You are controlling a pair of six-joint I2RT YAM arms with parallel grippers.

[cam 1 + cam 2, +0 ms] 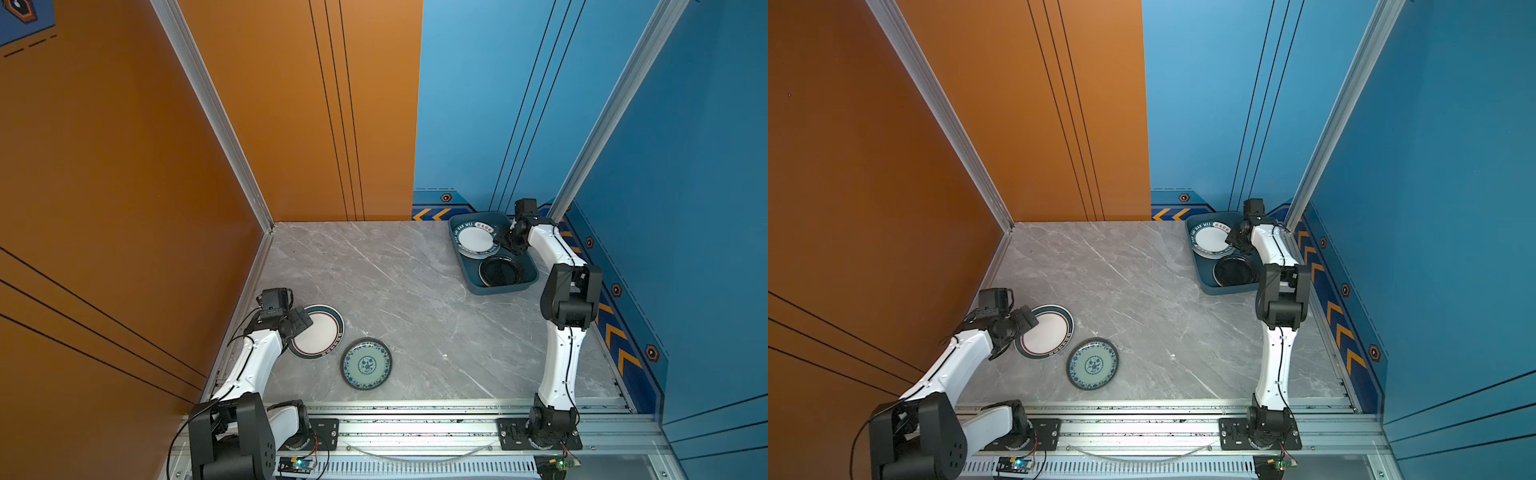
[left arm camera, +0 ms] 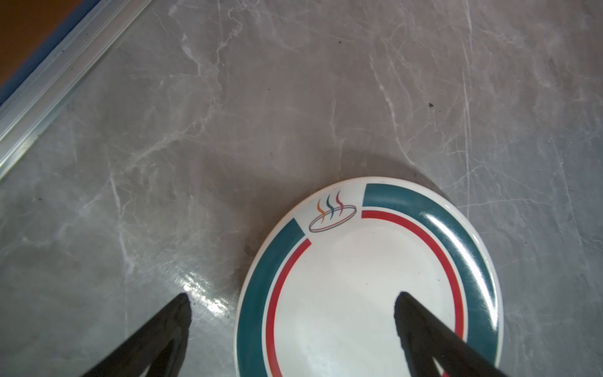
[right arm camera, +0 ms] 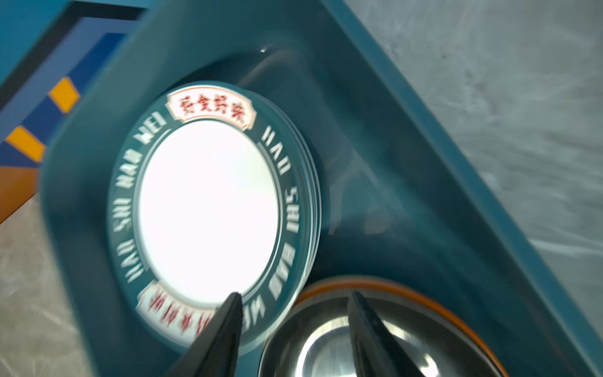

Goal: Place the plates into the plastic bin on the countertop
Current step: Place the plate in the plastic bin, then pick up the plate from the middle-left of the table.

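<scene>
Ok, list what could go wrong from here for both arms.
1. The left gripper straddles the rim of the green-rimmed plate, flat on the countertop; closing may slide it rather than grip it.
2. The teal floral plate lies close by; a pushed plate could bump it.
3. The right gripper is open low over the lettered plate in the bin; withdrawing, a finger could catch its rim.

Bin (image 1: 505, 289) at far right of bench (image 1: 415, 324). In bin: plate stack (image 1: 476, 239) at far end, single plate (image 1: 500, 271) at near end. On bench near left: back plate (image 1: 322, 334), front plate (image 1: 366, 364) just beside, to right.
</scene>
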